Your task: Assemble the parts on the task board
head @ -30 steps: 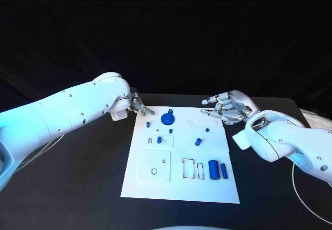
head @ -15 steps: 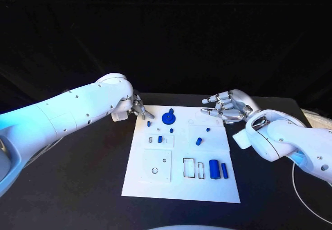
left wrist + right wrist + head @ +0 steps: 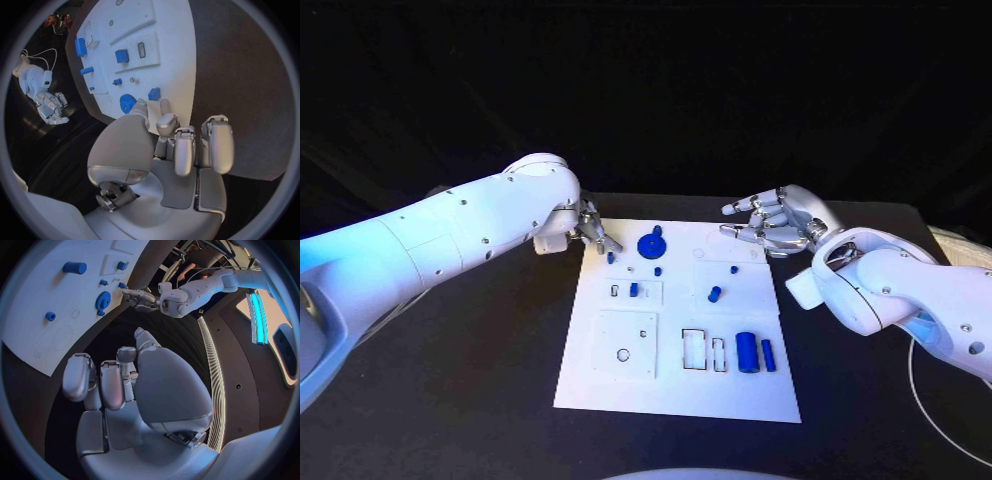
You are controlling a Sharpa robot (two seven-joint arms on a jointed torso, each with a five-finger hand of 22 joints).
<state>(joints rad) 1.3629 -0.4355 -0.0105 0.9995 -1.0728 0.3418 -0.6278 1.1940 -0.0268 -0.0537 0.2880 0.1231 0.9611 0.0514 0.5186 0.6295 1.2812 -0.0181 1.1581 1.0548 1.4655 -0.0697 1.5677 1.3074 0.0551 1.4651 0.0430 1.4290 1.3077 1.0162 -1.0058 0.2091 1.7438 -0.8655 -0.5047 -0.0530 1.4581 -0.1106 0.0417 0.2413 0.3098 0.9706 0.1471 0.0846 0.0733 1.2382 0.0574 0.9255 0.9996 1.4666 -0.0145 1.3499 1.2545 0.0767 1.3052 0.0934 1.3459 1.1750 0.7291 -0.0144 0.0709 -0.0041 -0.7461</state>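
The left hand (image 3: 589, 228) is held empty, fingers apart, near the gear (image 3: 651, 246) on the board (image 3: 678, 380). The small blue block should be pinched squarely. The right hand (image 3: 773, 224) is also empty.

Nothing readable is showing anywhere: no text, label, brand, number or sign is appearing in any of the views.

The task board (image 3: 678, 375) looks like matt white plastic, smooth, with shallow recesses. The parts (image 3: 747, 352) are smooth blue plastic with a slight sheen. The bench (image 3: 473, 370) is matt black. Both arms (image 3: 444, 235) wear glossy white plastic shells; the left hand (image 3: 169, 132) and right hand (image 3: 112, 380) look like satin silver metal.
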